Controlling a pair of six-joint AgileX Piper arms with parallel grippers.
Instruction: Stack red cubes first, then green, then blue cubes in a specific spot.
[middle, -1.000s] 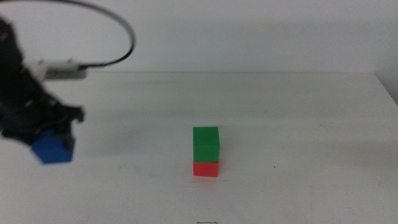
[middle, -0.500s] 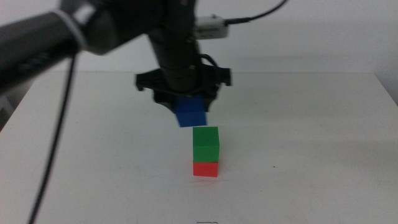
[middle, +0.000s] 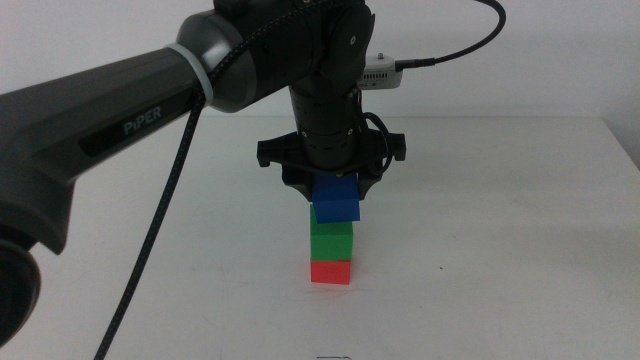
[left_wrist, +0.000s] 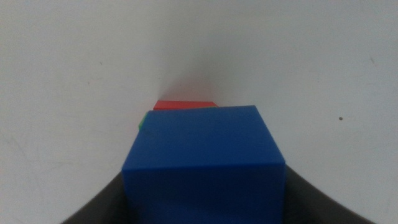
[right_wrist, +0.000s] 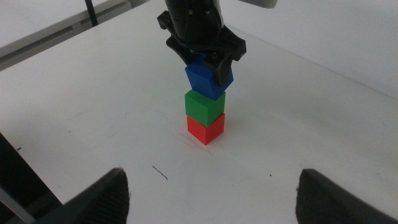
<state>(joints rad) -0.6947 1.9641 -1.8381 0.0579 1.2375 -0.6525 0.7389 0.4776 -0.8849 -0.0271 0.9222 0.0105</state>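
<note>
Holding: left gripper (middle: 336, 195) has blue cube (middle: 336, 199) clamped btwn its jaws, right above the stack.
Blue cube: sits at or just over green cube (middle: 332, 240); contact can't be told. Shifted a bit off green's outline, slightly twisted in right wrist view.
Green cube: squarely on red cube (middle: 331, 272), faces aligned.
Red cube: on white desk (middle: 500, 250), near centre, bottom of stack.
Left wrist view: blue cube fills lower middle of frame; slivers of green & red peek past its far edge.
Left arm: comes in from left side, reaches over desk centre, jaws pointing down.
Right gripper (right_wrist: 211, 186): high, well apart from stack, jaws spread wide, nothing btwn them.
</note>
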